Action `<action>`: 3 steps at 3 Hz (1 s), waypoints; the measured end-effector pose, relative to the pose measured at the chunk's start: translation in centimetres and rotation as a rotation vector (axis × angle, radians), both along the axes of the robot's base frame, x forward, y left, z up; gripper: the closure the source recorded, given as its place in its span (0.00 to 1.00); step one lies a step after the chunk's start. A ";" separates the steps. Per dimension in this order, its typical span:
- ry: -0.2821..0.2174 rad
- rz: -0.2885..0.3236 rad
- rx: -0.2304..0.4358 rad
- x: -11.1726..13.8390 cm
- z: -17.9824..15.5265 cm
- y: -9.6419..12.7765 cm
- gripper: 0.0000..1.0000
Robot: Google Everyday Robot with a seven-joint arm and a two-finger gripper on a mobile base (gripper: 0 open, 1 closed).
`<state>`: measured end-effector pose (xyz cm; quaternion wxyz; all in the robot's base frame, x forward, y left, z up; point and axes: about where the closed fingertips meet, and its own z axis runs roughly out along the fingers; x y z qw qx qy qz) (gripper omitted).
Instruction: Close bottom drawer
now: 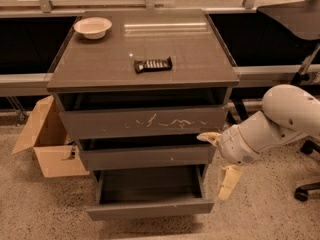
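The bottom drawer of the dark grey-brown cabinet stands pulled out toward me. Its flat front panel has no handle, and its dark inside looks empty. My gripper is at the cabinet's right front corner, level with the middle drawer. It is open. One cream finger points at the corner above, and the other finger hangs down beside the open drawer's right side. The gripper holds nothing.
The top drawer front has white scratches and the middle front a white speck. On the cabinet top lie a white bowl and a dark snack bar. A cardboard box stands left. A chair base stands right.
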<state>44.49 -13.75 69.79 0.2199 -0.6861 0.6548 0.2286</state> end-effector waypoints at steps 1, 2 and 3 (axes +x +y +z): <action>0.040 0.020 0.006 0.1 -3.5 0.5 0.00; 0.111 0.071 0.034 0.4 -10.5 1.5 0.00; 0.143 0.103 0.067 0.6 -15.5 2.4 0.00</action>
